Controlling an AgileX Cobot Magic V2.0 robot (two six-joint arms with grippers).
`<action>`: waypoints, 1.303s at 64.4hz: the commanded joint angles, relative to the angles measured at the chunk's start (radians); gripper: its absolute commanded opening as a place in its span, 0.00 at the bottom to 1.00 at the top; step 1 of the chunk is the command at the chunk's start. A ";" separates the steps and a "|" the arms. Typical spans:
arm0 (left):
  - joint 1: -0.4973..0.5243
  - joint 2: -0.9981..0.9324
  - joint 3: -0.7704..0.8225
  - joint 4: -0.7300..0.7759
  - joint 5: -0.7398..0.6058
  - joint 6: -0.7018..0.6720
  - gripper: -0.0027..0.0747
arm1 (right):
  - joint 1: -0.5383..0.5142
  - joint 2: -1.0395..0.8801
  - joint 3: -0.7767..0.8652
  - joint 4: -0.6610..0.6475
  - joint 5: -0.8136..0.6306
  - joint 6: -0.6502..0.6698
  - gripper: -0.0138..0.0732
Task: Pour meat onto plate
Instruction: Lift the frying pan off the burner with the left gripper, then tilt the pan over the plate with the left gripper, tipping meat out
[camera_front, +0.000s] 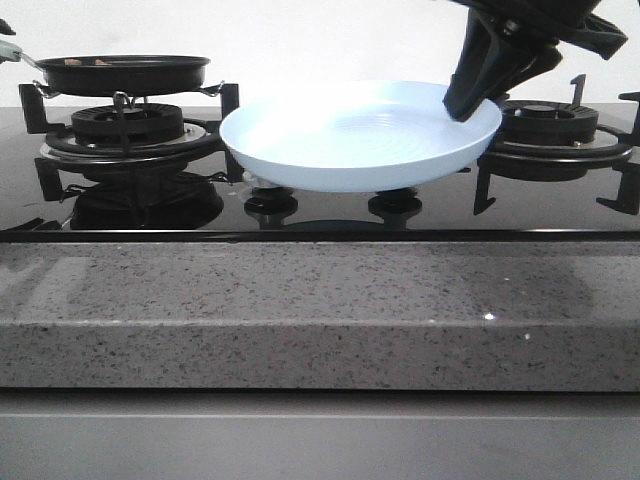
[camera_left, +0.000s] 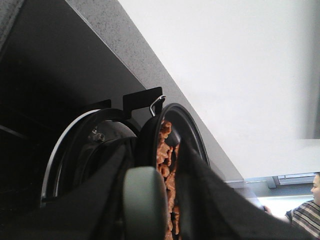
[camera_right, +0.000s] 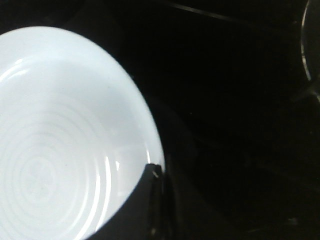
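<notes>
**Pan on the left burner, plate held up in the middle**

Far left in the front view, the black frying pan (camera_front: 125, 72) sits level just above the left burner (camera_front: 125, 125); you can't really tell if it's touching the grate. Its handle (camera_front: 10, 52) runs off the left edge. The left wrist view shows the left gripper (camera_left: 150, 200) closing on that handle, with dark fingers (camera_left: 210, 200) either side of the grey grip. The meat (camera_left: 165, 155), small orange-brown bits, is piled inside the pan.

In the middle, the pale-blue plate (camera_front: 350, 150) is lifted clear of the glossy black stovetop (camera_front: 200, 210), above the two knobs (camera_front: 395, 205). Nothing on it, just faint rings in the glaze.

The right gripper (camera_front: 470, 95) comes down from the top right and pinches the plate's right rim, closed on it. The right wrist view shows the same: dark fingers (camera_right: 150, 200) at the rim edge. Right burner (camera_front: 550, 125) sits behind it. Grey speckled counter (camera_front: 320, 310) runs across the front.
</notes>
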 joint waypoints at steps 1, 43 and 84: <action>-0.002 -0.054 -0.032 -0.074 0.028 0.005 0.20 | 0.001 -0.050 -0.024 0.032 -0.032 -0.008 0.02; -0.002 -0.114 -0.032 -0.238 0.143 0.065 0.01 | 0.001 -0.050 -0.024 0.032 -0.032 -0.008 0.02; -0.266 -0.536 0.140 -0.082 -0.172 0.199 0.01 | 0.001 -0.050 -0.024 0.032 -0.032 -0.008 0.02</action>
